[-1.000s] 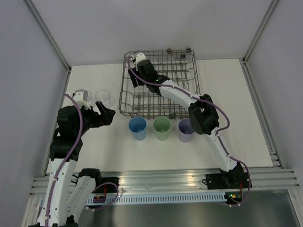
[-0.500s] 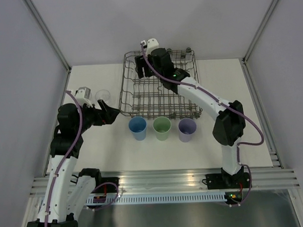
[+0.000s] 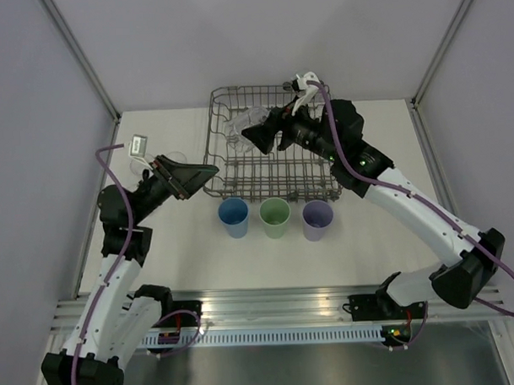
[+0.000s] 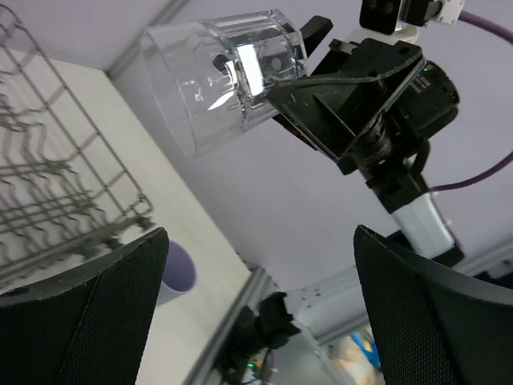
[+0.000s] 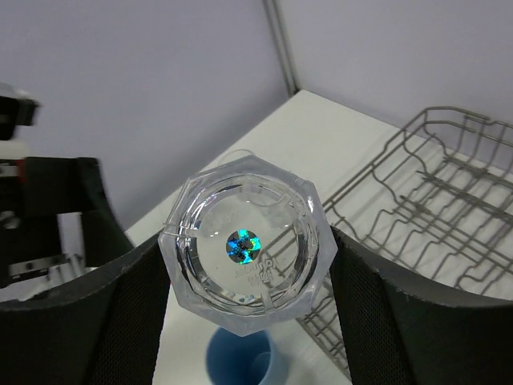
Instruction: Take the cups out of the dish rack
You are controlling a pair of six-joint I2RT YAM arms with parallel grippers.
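On my overhead feed I see a white tabletop (image 3: 391, 162) closed in on three sides by plain, pale grey-lilac walls (image 3: 268, 31). Slanting aluminium posts (image 3: 82, 63) mark the back corners. A ribbed aluminium rail (image 3: 278, 303) runs along the near edge, with a slotted strip (image 3: 287, 336) just below it. The light is soft and even, and the shadows are faint.

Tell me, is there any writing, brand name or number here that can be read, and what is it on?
None can be read in any view.
Base of the clear glass, held in the right gripper: a small shiny sticker, its print too small to read.
Just below that sticker: faint raised marks in the glass, too blurred to read.
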